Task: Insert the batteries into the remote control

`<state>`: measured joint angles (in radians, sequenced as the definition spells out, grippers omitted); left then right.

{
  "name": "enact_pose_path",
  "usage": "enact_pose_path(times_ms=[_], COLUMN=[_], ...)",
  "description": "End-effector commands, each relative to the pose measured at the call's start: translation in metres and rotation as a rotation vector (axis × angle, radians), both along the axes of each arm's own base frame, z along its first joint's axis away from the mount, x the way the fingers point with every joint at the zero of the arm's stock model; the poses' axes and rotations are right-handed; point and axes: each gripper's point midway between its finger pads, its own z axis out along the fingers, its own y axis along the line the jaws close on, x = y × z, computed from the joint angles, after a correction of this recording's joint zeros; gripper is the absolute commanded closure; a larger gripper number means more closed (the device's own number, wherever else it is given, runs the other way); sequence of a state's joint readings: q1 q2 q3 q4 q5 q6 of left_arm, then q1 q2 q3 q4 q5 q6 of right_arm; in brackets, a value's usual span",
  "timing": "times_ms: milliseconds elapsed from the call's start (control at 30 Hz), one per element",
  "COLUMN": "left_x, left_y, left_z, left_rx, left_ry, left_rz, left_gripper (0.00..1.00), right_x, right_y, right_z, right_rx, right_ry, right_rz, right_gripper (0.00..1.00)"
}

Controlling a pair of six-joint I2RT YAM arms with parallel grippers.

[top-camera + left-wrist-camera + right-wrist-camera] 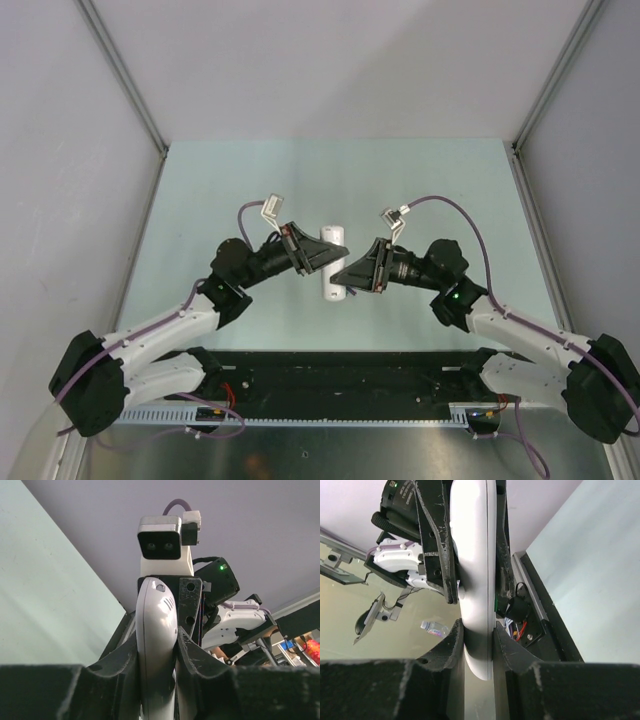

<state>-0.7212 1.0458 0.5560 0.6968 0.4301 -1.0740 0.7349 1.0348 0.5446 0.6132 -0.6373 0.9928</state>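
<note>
At frame centre I have the remote [333, 239] over the desk [250, 190], with the left pincer [322, 255] and the right pincer [343, 273] both clenched on it. Risk: opposing pulls from the two grips could twist it loose and drop it. I see no batteries, so loading cannot be confirmed.

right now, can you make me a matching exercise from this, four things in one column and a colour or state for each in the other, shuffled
Things:
1 remote
2 table
3 left gripper
4 cable

Matches:
a purple
b shut on the remote
c white
d pale green

Pairs: 1-c, 2-d, 3-b, 4-a
</note>
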Motion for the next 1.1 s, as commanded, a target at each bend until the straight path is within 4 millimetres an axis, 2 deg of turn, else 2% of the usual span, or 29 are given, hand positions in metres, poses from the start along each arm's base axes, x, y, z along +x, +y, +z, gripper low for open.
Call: enact_pose_path(times_ms=[0, 67, 100, 267, 467, 633, 700, 733, 767, 833, 867, 967, 1000, 1033, 1067], left_x=[-0.003, -0.004, -0.005, -0.007, -0.012, -0.014, -0.014, -0.014, -0.013, -0.012, -0.011, -0.010, -0.009, -0.008, -0.008], left_y=[0.005, 0.006, 0.006, 0.005, 0.001, -0.001, -0.001, -0.001, -0.001, 0.000, 0.001, 0.002, 0.002, 0.003, 0.003], left_z=[0.015, 0.013, 0.014, 0.011, 0.010, 0.008, 0.006, 0.006, 0.005, 0.006, 0.007, 0.011, 0.012, 0.015, 0.015], left_rx=[-0.001, 0.002, 0.001, 0.011, 0.018, 0.024, 0.027, 0.027, 0.028, 0.026, 0.023, 0.016, 0.012, 0.006, 0.001], left_ry=[-0.095, -0.096, -0.097, -0.101, -0.105, -0.106, -0.107, -0.108, -0.108, -0.111, -0.111, -0.119, -0.117, -0.117, -0.103], left_rz=[-0.030, -0.039, -0.040, -0.059, -0.094, -0.101, -0.099, -0.097, -0.091, -0.081, -0.075, -0.066, -0.059, -0.050, -0.048], left_gripper=[0.59, 0.46, 0.46, 0.54, 0.47, 0.46, 0.51, 0.58, 0.75, 0.88, 1.00, 1.00, 1.00, 1.00, 1.00], right_x=[-0.008, -0.008, -0.008, -0.009, -0.008, -0.005, -0.005, -0.006, -0.005, -0.006, -0.006, -0.007, -0.006, -0.004, -0.001], right_y=[-0.008, -0.009, -0.009, -0.009, -0.007, -0.004, -0.004, -0.003, -0.003, -0.002, -0.002, -0.002, -0.004, -0.005, -0.007], right_z=[0.022, 0.021, 0.021, 0.020, 0.023, 0.027, 0.029, 0.032, 0.031, 0.031, 0.031, 0.028, 0.032, 0.022, 0.018], right_rx=[0.014, -0.005, -0.008, -0.013, 0.003, 0.023, 0.032, 0.041, 0.040, 0.041, 0.040, 0.029, 0.028, -0.020, -0.054], right_ry=[-0.051, -0.051, -0.049, -0.046, -0.047, -0.048, -0.053, -0.055, -0.051, -0.048, -0.046, -0.050, -0.066, -0.033, -0.072], right_rz=[0.046, 0.047, 0.049, 0.053, 0.053, 0.047, 0.043, 0.045, 0.046, 0.050, 0.049, 0.049, 0.036, 0.024, 0.006], right_gripper=[1.00, 1.00, 1.00, 1.00, 1.00, 1.00, 1.00, 1.00, 1.00, 1.00, 1.00, 1.00, 0.86, 0.52, 0.43])
